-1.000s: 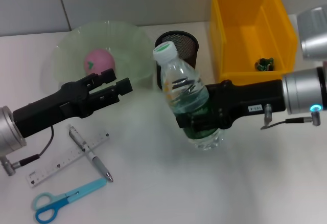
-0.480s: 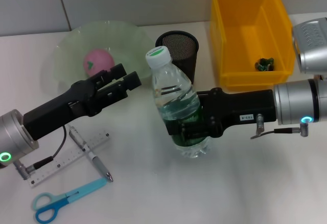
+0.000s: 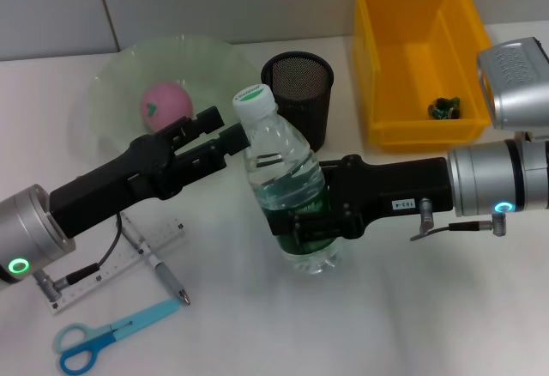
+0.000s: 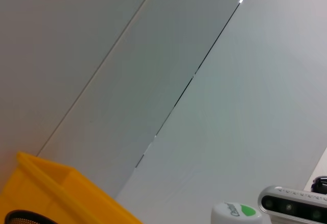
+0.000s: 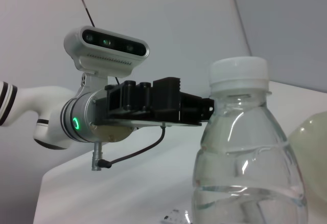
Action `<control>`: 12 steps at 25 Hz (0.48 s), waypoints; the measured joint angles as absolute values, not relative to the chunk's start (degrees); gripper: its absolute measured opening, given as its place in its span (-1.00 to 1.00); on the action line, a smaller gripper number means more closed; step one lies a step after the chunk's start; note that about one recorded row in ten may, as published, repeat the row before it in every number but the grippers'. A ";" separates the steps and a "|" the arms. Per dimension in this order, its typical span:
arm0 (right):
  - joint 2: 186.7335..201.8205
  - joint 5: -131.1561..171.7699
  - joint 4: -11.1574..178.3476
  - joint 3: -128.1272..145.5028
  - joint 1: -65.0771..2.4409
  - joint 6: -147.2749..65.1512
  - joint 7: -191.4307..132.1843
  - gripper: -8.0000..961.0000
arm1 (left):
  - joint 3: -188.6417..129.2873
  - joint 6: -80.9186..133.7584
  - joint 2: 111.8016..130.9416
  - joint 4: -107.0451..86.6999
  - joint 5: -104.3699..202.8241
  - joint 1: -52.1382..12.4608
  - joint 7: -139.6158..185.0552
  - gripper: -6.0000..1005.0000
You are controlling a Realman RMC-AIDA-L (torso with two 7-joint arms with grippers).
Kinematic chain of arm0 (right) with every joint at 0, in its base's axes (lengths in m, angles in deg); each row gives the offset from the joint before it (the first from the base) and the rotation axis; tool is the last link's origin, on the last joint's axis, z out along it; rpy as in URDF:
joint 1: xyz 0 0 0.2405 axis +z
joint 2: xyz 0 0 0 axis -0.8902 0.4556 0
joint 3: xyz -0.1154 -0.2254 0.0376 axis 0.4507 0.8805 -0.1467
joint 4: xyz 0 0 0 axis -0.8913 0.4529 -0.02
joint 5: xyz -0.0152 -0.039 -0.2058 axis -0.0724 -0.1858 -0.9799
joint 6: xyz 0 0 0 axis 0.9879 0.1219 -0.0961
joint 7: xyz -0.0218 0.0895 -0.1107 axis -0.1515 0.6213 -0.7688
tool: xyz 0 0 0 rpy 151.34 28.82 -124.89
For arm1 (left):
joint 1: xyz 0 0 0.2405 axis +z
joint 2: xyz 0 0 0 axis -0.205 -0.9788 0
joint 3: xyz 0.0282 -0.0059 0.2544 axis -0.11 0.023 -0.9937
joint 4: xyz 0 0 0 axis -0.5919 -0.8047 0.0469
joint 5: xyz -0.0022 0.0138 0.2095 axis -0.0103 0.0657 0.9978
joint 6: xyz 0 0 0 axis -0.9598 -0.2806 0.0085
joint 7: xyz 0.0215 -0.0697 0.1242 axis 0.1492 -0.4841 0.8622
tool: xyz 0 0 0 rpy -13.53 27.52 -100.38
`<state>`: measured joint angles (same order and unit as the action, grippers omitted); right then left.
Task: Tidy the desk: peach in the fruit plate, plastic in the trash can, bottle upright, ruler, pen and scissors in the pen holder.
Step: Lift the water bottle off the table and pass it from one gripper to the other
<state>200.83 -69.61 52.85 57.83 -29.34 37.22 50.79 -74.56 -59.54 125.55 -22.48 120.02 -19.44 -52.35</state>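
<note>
The bottle (image 3: 283, 196) is clear plastic with a ribbed, water-filled body, a dark green label band around its lower half and a white cap with a green mark on top; it is held nearly upright, leaning a little toward the robot's left, its base in the air above the white bench (image 3: 360, 316) in the middle of the scene. No writing on the label can be read; the cap carries dark lettering beside its green mark. The right gripper (image 3: 310, 221) reaches in from the right, and its black fingers are clamped around the bottle at the label band. The left gripper (image 3: 225, 140) comes in from the left at cap height, its fingers just beside the bottle's neck and cap; whether they touch it cannot be told, but they stand wide open. Behind the bottle stands the black mesh pen holder (image 3: 298, 93), with the pale green fruit plate (image 3: 116, 84) to its left holding the pink peach (image 3: 165, 106), and the yellow trash can (image 3: 420, 50) to its right. Under the left arm lie the ruler (image 3: 103, 275) and a pen (image 3: 163, 273); the blue scissors (image 3: 107, 338) lie nearer the bench's front edge.
</note>
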 joint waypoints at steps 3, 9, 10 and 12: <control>200.84 -69.59 53.30 58.21 -28.99 37.23 50.79 0.52 | -74.56 -59.61 125.55 -22.02 120.02 -19.67 -51.59 0.69; 200.83 -69.57 54.38 58.80 -28.13 37.27 50.73 0.52 | -74.56 -59.83 125.59 -21.27 120.02 -20.09 -50.36 0.69; 200.83 -69.57 54.38 58.95 -28.09 37.28 50.72 0.52 | -74.56 -59.85 125.59 -21.26 120.02 -20.09 -50.35 0.69; 200.83 -69.57 54.39 59.51 -27.94 37.28 50.71 0.52 | -74.79 -60.00 125.61 -21.23 120.03 -20.16 -49.95 0.69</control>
